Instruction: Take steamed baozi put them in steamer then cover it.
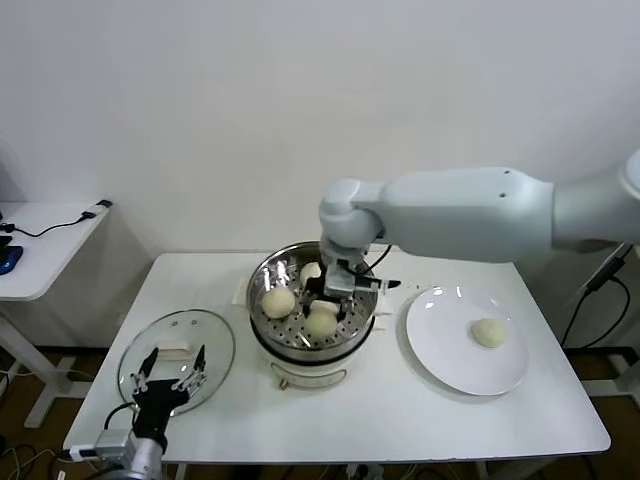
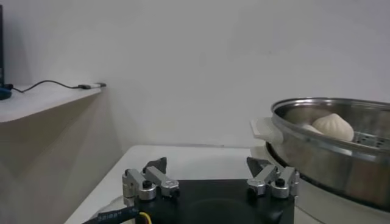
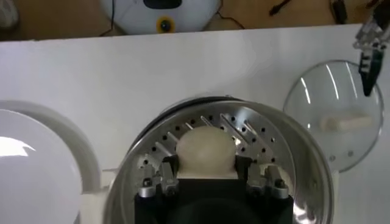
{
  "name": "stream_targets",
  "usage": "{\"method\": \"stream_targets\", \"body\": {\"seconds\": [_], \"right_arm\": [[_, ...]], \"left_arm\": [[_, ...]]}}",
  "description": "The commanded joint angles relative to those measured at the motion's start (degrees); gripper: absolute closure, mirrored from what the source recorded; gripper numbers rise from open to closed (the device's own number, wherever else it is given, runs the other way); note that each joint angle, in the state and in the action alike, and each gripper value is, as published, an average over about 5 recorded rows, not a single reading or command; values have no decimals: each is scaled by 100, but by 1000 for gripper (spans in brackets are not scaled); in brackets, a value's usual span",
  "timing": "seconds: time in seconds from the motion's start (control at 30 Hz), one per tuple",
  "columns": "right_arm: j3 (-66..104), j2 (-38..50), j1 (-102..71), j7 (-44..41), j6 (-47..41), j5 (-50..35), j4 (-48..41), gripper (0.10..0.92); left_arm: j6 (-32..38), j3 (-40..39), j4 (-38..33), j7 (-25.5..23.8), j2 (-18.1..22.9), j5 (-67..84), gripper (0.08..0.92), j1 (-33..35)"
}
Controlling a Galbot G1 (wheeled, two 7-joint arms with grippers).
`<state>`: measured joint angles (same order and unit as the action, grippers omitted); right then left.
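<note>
Right gripper (image 1: 335, 290) inside steamer (image 1: 268, 318), clamped on a baozi (image 3: 205, 149).
No legible writing or brand seen. Two more baozi lie on the tray; a fourth (image 1: 488, 333) sits on the plate (image 1: 440, 350). Left gripper (image 1: 172, 374), jaws apart, hovers over the cover (image 1: 205, 335) beside the steamer.

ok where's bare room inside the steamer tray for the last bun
Crowded: three buns sit on the steamer tray, the right gripper over the front one. Bare perforated tray shows at the right side, between that bun and the steamer wall, and less on the front left. The last bun waits on the plate.
</note>
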<state>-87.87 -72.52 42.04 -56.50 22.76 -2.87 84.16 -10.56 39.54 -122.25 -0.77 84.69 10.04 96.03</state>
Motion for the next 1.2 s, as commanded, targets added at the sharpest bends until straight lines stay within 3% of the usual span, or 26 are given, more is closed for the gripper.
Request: {"method": "stream_targets", "body": {"seconds": [0.03,0.23,0.47,0.73,0.93,1.03,1.2], "right_arm": [[50,-627,-737,113,351,531,-700,406],[51,-678,-841,196,378,611,-822,399],[152,-619,-695,351,571,540,-920,243],[-74,-82,493,-252,780,-578,-678,203],[-655,659,1345,-562,833,-1650,-1267,203],[-1164,1148,1673,-685,435,-2205,-1674,203],[-1970,2113,1887,-764,-1178,-2599,-1637,203]], "left_arm": [[2,-4,5,5,10,11,177,8],[4,-20,-1,5,13,11,177,15],[-4,-43,-6,4,7,6,177,6],[-34,-57,-52,-11,5,-11,177,-12],[-8,-77,-44,-10,20,-10,177,-4],[11,-71,-39,-5,12,0,177,11],[23,-35,-45,-2,2,39,177,12]]}}
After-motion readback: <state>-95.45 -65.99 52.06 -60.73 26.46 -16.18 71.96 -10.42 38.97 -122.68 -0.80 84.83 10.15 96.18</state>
